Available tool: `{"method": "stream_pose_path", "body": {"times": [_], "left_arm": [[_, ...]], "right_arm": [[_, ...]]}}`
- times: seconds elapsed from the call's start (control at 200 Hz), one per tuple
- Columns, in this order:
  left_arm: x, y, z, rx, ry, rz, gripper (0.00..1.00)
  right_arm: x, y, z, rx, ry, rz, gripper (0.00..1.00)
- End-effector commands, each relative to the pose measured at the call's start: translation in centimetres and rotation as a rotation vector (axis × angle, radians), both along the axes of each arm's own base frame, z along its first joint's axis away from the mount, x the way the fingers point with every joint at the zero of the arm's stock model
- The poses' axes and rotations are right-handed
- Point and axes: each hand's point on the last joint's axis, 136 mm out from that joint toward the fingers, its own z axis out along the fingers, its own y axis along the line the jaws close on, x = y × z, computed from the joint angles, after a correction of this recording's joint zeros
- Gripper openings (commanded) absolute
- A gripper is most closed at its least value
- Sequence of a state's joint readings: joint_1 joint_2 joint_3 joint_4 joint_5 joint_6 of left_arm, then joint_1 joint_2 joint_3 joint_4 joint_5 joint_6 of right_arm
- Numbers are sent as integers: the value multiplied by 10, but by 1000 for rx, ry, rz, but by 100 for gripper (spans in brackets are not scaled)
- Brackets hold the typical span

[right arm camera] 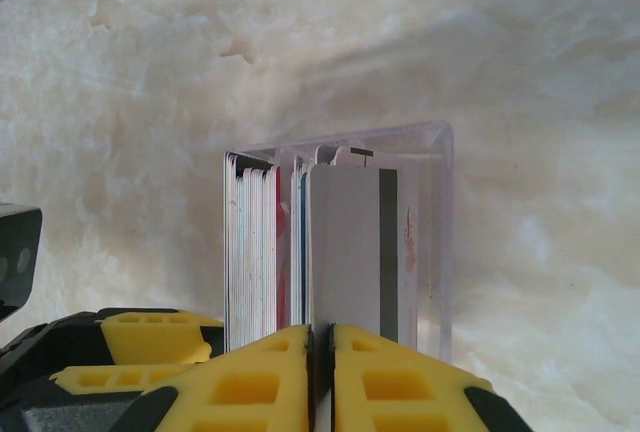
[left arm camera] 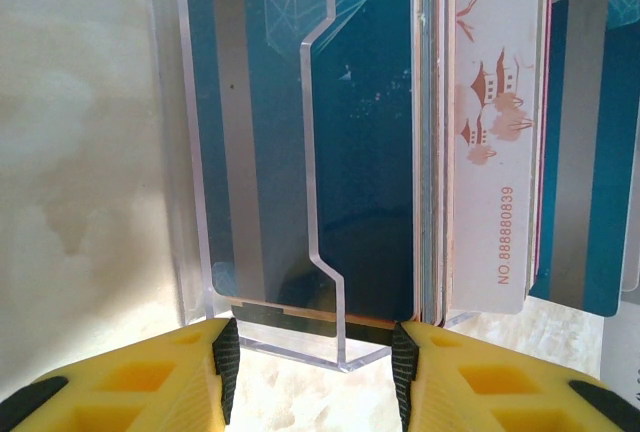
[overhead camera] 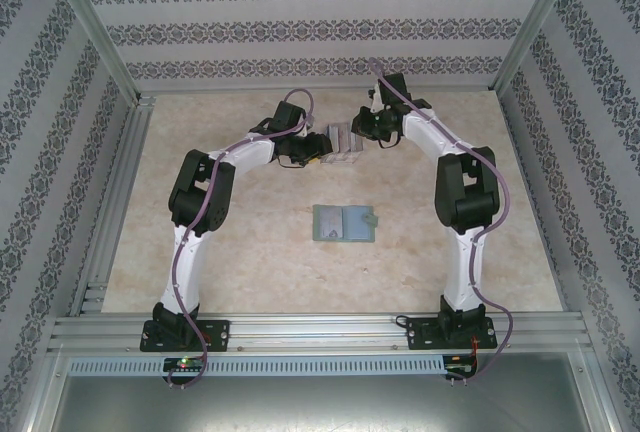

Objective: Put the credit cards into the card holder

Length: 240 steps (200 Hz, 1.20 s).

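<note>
The credit cards (overhead camera: 340,144) stand on edge in a clear acrylic stand (left arm camera: 300,357) at the back middle of the table. In the left wrist view the blue cards (left arm camera: 360,152) and a white card with pink drawings (left arm camera: 495,152) fill the stand. My left gripper (left arm camera: 312,352) is part open around the stand's base, a pad on each side. My right gripper (right arm camera: 322,337) is shut on the near edge of a white card with a grey stripe (right arm camera: 345,252) that still sits among the others. The card holder (overhead camera: 345,223) lies open and flat at the table's middle, apart from both grippers.
Both arms meet over the stand, left gripper (overhead camera: 318,147) and right gripper (overhead camera: 362,132). Metal frame rails (overhead camera: 300,330) run along the near edge and the sides. Patterned walls close off the back and sides.
</note>
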<state>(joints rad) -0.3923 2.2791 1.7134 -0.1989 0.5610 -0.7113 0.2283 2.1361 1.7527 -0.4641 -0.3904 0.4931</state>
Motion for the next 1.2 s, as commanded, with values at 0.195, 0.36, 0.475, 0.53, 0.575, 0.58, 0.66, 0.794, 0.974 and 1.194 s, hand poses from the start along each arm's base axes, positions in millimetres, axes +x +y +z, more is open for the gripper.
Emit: {"method": "stream_pose_path", "body": {"times": [0.195, 0.36, 0.475, 0.53, 0.575, 0.58, 0.66, 0.794, 0.974, 1.194], "left_arm": [[-1, -6, -1, 4, 7, -5, 47], [-2, -3, 4, 12, -7, 5, 47], [-3, 3, 12, 21, -44, 32, 47], [-4, 5, 16, 21, -51, 35, 47], [-5, 6, 19, 25, -56, 39, 47], [-5, 6, 20, 25, -59, 40, 47], [-9, 10, 27, 25, -76, 49, 46], [-17, 16, 44, 15, -122, 59, 47], [-30, 24, 63, -2, -190, 64, 47], [-50, 30, 68, -33, -230, 50, 46]], "right_arm": [[-10, 0, 38, 31, -60, 24, 10], [-14, -8, 51, 25, -84, 15, 10], [-19, -12, 61, 20, -101, 15, 10], [-22, -14, 66, 16, -109, 15, 10], [-25, -14, 69, 15, -115, 18, 10], [-26, -14, 70, 15, -116, 17, 10], [-32, -17, 76, 14, -125, 17, 10], [-46, -18, 89, 28, -146, 26, 10], [-72, -15, 102, 74, -165, 52, 10], [-106, -14, 105, 123, -157, 81, 10]]}}
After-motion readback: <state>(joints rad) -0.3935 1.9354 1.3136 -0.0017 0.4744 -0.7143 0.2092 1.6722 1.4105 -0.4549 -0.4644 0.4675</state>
